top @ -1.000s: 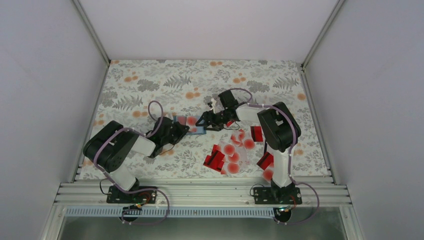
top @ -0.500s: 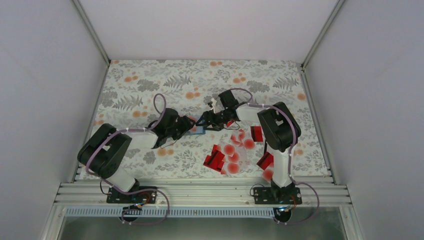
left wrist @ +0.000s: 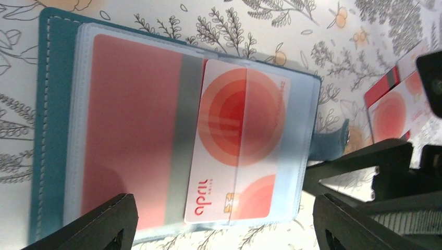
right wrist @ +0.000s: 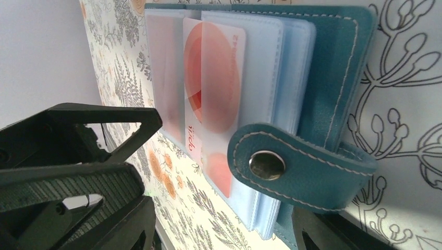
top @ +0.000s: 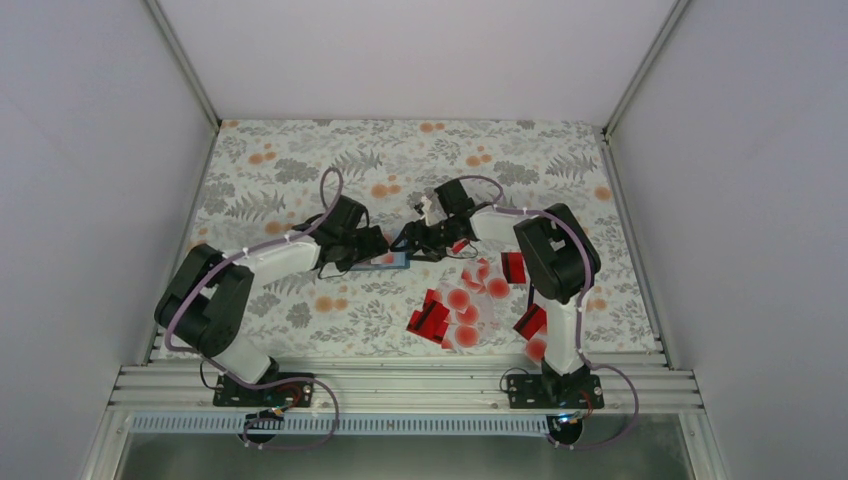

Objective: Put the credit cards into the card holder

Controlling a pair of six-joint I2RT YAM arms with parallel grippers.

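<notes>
Credit cards [top: 462, 303] lay mostly loose in a scatter on the flowered tablecloth [top: 300, 160], near the right arm's base and close beside where the work was going on. The card holder [left wrist: 52, 130] lay opened flat at mid-table between the two arms, its clear sleeves [left wrist: 305, 114] facing up. A red card with a dark stripe [left wrist: 130, 130] sat in one sleeve. A pale card with a red dot [left wrist: 240, 140] lay across the fold, one half under plastic and the other half looking bare, so I judged it only partly seated.

The left gripper [left wrist: 224, 200] hung just over the holder with its jaws wide apart and nothing between them, placed, I'd guess, to let the pale card lie. The right gripper [right wrist: 224, 221] stood at the holder's far side, jaws apart, straddling the snap strap [right wrist: 266, 164]. Whether it pressed on the strap I couldn't tell. Its position looked meant to keep the cover from flipping shut. A nudge seemed needed to slide the pale card home.
</notes>
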